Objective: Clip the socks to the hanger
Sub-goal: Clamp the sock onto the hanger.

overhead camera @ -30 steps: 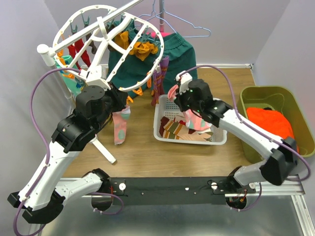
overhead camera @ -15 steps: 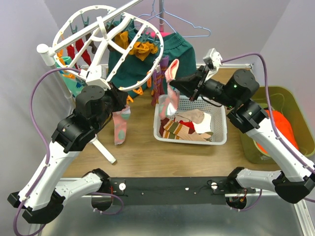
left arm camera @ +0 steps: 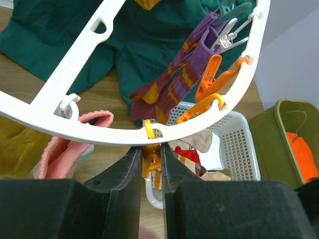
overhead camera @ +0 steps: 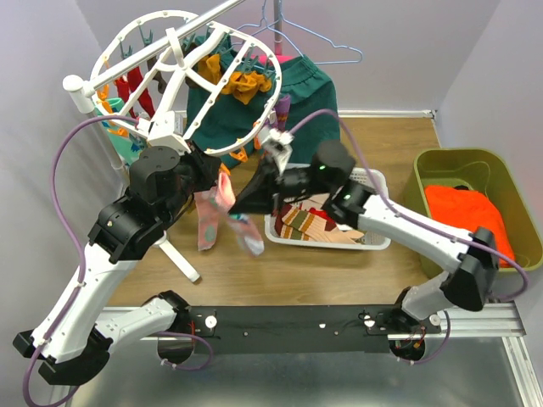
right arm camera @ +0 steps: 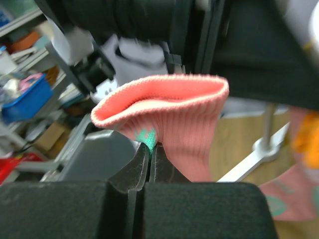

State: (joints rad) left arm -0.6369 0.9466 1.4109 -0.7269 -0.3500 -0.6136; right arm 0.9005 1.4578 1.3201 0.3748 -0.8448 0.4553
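Here, closest to the arm bases, the right gripper [right arm camera: 149, 152] is closed on a pink ribbed knit sock [right arm camera: 174, 114]. It pinches the cuff next to a small teal mark, and the open cuff stands above the jaws. In the top view this sock hangs from the gripper over the brown wooden table [overhead camera: 339, 263], just left of the white mesh plastic basket [overhead camera: 373, 240], where loose tan, red and white socks [overhead camera: 318, 225] lie in a heap.

A little farther, the left gripper [left arm camera: 151, 154] points nearly level under the rim of the large white oval lattice hanger [left arm camera: 119, 133]. Its fingers are pressed together on a small orange plastic clip [left arm camera: 151, 167] that hangs from this rim. Beside it a maroon and mustard striped sock [left arm camera: 184, 74] is held by another clip of the hanger.

Behind the hanger lies a large dark green garment [left arm camera: 139, 45]. At the far right stands an olive plastic bin [overhead camera: 458, 165] with an orange cloth [overhead camera: 462, 212] inside.
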